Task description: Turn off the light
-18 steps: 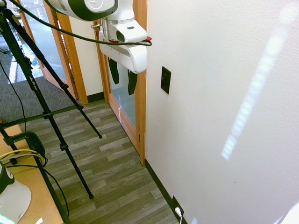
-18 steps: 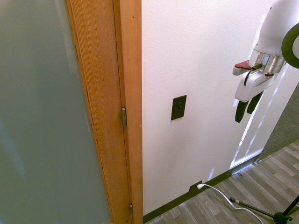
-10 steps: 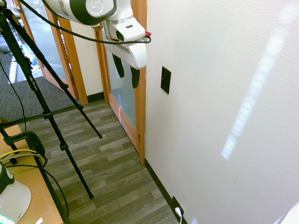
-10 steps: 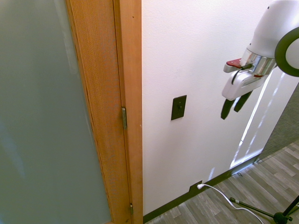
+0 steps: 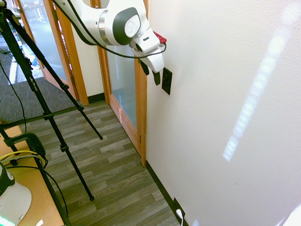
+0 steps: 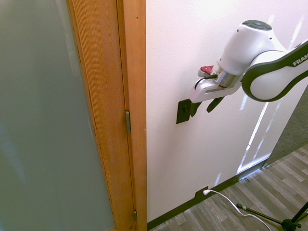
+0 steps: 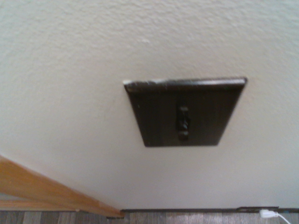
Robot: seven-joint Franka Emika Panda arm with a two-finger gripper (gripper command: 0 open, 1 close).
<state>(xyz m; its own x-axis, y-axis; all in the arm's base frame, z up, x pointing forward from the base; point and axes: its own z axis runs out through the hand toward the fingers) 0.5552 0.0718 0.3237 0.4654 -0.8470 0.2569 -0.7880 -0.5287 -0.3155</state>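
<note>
First exterior view: black light switch on the white wall, at 3 o'clock from the wooden door frame. Gripper just beside it, at its 9 o'clock, jaws apart.

Second exterior view: one fingertip over the plate's edge.

Wrist view: tiny toggle in the plate's middle. Best to push gently, right on that toggle, not the plate.

Switch plate was flat black with a black toggle, wall off-white and finely textured, door frame orange-brown grained wood, door glass frosted grey-green, floor grey-brown plank pattern, baseboard black, gripper black-fingered on a white body.
</note>
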